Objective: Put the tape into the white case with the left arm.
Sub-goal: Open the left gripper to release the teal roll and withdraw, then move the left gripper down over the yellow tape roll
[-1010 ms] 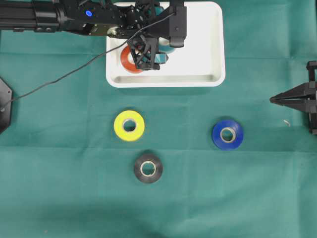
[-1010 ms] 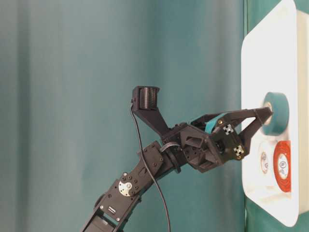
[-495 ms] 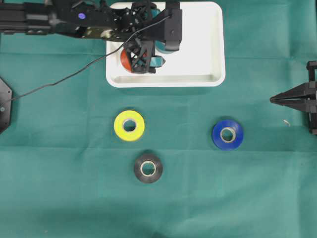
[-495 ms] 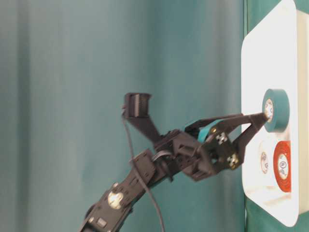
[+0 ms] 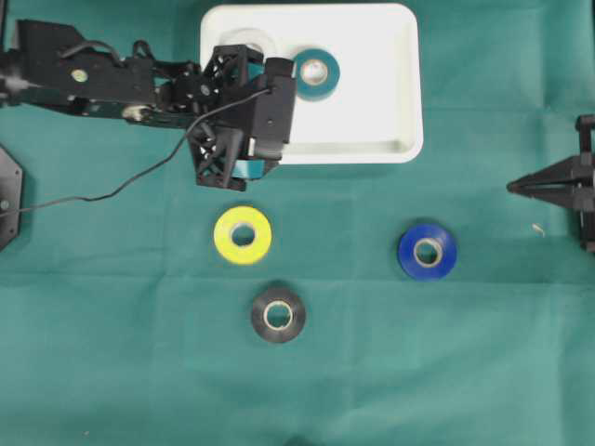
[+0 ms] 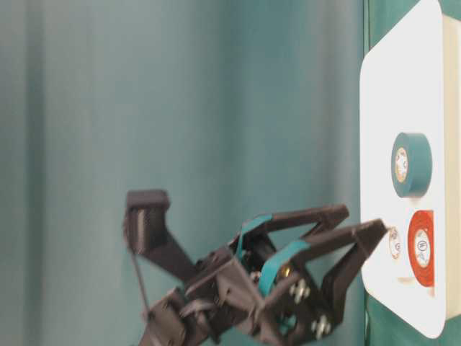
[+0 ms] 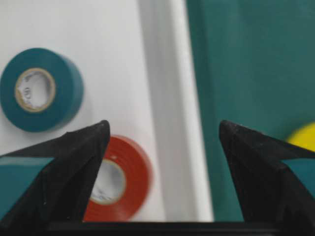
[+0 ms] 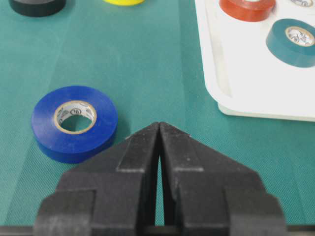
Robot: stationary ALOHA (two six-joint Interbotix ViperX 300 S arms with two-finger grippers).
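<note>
left gripper empty above the tray's edge

the left gripper (image 7: 160,132) hangs with fingers wide apart, holding nothing. teal tape (image 5: 316,72) and red tape (image 7: 115,178) lie in the white tray (image 5: 390,111). yellow (image 5: 243,235), black (image 5: 278,315) and blue (image 5: 427,252) rolls sit on the green cloth (image 5: 465,372). the right gripper (image 8: 160,129) has its fingers together.

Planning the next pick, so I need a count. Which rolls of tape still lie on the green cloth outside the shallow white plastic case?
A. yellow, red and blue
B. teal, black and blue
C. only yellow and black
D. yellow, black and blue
D: the yellow roll, black roll and blue roll lie on the green cloth; the teal roll and red roll sit inside the white case.
</note>
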